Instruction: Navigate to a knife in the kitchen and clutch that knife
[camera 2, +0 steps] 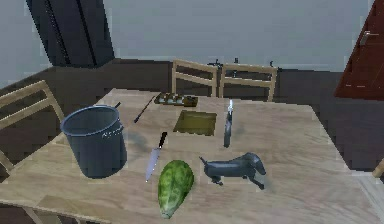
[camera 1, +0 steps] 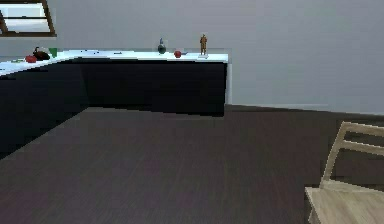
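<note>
The knife (camera 2: 157,155) lies flat on the wooden table (camera 2: 300,150), just right of the grey pot (camera 2: 95,140), with a green vegetable (camera 2: 174,186) nearer. How my gripper stands, I cannot tell.

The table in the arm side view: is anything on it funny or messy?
A little. A dark dog figure stands on the wooden table among kitchen things, beside a green vegetable, which is an odd place for it. A knife lies loose next to the grey pot. Nothing looks spilled or broken.
</note>
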You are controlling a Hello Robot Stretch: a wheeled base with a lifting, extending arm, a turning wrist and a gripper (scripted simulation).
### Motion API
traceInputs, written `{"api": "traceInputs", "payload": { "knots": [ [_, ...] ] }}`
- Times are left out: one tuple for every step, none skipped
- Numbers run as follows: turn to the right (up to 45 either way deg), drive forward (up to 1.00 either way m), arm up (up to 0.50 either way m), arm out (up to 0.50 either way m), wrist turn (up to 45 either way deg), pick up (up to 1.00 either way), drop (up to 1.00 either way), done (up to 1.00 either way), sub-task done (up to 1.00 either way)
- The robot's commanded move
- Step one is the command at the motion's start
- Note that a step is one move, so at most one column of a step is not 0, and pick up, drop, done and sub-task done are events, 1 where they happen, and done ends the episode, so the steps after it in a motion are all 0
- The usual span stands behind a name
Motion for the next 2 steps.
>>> {"api": "traceInputs", "payload": {
  "knots": [
    [0.0, 0.0, 0.5, 0.0, 0.0, 0.0, 0.0, 0.0, 0.0],
    [0.0, 0.0, 0.34, 0.0, 0.0, 0.0, 0.0, 0.0, 0.0]
  ]
}}
